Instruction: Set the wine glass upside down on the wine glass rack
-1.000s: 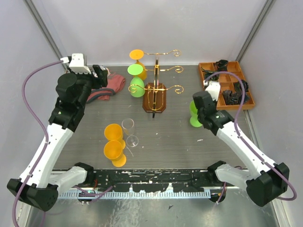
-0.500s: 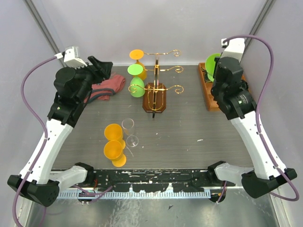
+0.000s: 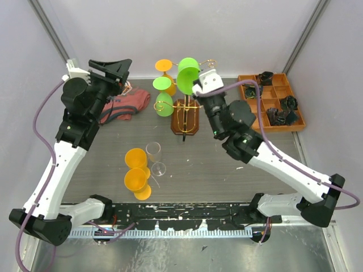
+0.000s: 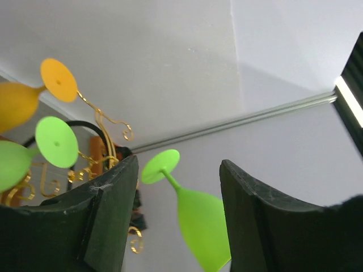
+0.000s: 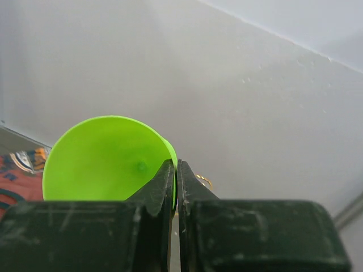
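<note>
Right pincer is clamped on the rim of the green wine glass, aloft at 12 o'clock of the tabletop, above the wine glass rack. Best tip it foot-up, then slide the stem along a free arm at the rack's 3 o'clock. Left pincer gapes empty.

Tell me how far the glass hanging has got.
Done: an orange glass and a green glass hang on the rack. In hand: the right gripper is shut on a second green glass near its top. Left: hooking that one; two orange glasses and a clear glass lie on the table.
</note>
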Tool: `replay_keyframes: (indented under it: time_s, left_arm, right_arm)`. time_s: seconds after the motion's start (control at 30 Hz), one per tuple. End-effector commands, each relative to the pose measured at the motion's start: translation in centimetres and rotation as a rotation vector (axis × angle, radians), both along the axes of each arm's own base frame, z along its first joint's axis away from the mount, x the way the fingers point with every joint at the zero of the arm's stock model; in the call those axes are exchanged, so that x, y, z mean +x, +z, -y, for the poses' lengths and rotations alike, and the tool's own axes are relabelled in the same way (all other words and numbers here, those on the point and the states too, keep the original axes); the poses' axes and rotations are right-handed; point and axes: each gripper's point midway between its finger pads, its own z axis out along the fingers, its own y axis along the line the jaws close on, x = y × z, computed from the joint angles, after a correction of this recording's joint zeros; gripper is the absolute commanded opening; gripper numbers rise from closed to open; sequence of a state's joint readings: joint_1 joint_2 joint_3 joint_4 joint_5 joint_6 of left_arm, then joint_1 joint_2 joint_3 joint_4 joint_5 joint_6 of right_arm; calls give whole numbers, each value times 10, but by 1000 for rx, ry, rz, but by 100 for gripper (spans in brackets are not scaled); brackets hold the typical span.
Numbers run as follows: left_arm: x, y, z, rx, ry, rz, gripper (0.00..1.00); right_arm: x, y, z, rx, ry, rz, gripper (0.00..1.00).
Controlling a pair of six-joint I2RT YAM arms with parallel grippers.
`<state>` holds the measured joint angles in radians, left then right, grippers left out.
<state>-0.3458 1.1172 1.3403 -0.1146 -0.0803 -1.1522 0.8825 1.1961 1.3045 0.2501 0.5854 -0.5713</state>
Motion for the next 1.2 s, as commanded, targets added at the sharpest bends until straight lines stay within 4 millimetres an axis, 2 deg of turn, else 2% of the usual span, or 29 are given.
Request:
replay_keyframes:
  time_s: [0.0,0.2,0.37,0.47,0.77,0.97,1.17]
  left_arm:
    - [-8,10,-4,-303,-25,-55,65]
    - [-17,-4,-10,-439,-23,-143,60]
    - [-21,-10,2,-551,-111,-198,58]
    - [-24,-14,8,-567,-146,-229,57]
    - [-29,-24,10,-572,-160,-253,56]
    - [-28,-32,13,-565,-173,-271,56]
    - [-30,-44,13,-541,-167,-290,56]
  right_arm:
    - [-31,59,-16,130,69,260,1]
    - [-45,50,-57,143,162,293,1]
    - [-53,40,-88,137,239,303,1]
    - [-54,33,-102,132,253,304,1]
    - [-64,25,-141,112,302,341,1]
    - [-74,24,-151,111,326,370,1]
    - [-78,27,-151,106,328,399,1]
